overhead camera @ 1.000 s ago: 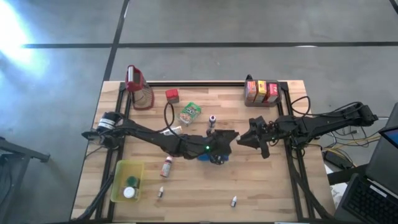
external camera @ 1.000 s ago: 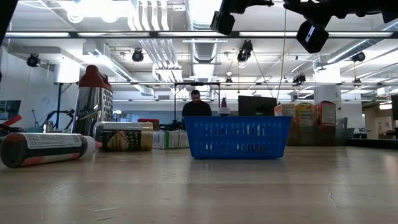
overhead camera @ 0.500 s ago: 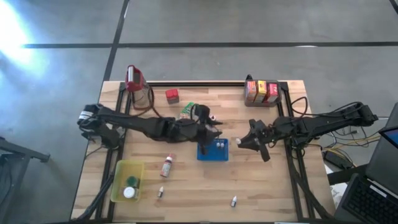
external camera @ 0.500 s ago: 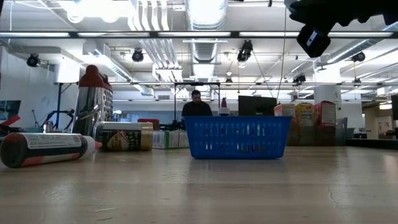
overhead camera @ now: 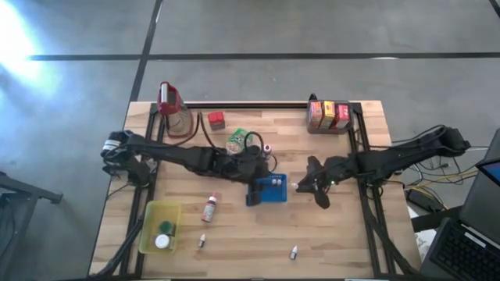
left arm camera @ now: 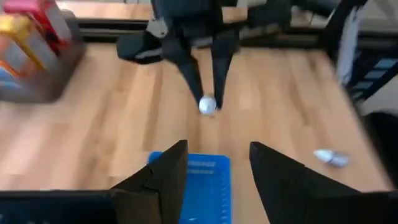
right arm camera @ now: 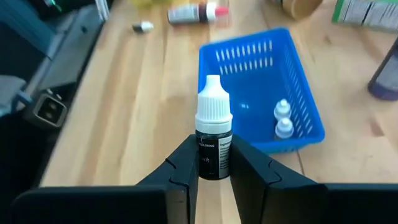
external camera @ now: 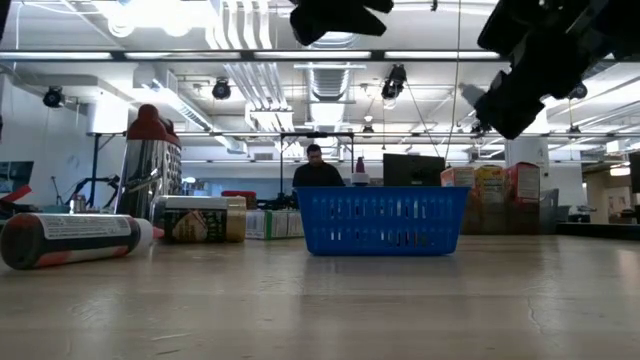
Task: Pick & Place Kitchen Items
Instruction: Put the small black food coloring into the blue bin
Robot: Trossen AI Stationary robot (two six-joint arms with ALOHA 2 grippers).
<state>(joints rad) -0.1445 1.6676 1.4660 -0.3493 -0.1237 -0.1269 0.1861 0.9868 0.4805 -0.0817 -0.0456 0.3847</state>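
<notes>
A small dark bottle with a white cap point(right arm camera: 213, 134) hangs above the table, just right of the blue perforated tray point(overhead camera: 268, 191); my right gripper point(overhead camera: 301, 185) is shut on it. Two tiny white-capped bottles point(right arm camera: 283, 119) lie inside the tray. My left gripper point(left arm camera: 217, 171) hovers open and empty over the tray's far left side point(overhead camera: 260, 166). A red-capped bottle point(overhead camera: 209, 208) lies on its side on the table, near left of the tray. My right gripper pinches the bottle's dark labelled body point(right arm camera: 213, 163) between its two fingers. The white cap point(left arm camera: 207, 104) sticks out past the fingertips. The fingers slant down from the table's right side and lie along the bottle. The bottle is lifted clear of the table.
A red-topped jug point(overhead camera: 173, 109), a red carton point(overhead camera: 216, 119), a green packet point(overhead camera: 238, 140) and a small dark bottle point(overhead camera: 267, 148) stand at the back. Cartons point(overhead camera: 328, 115) stand at the back right. A yellow container point(overhead camera: 160, 226) and two tiny bottles point(overhead camera: 201, 242) point(overhead camera: 294, 251) are near the front.
My left gripper has drawn back from over the tray toward the far left, sunk a little and rolled about its own axis, uncovering the tray. My right gripper has sunk with the bottle still in its fingers.
</notes>
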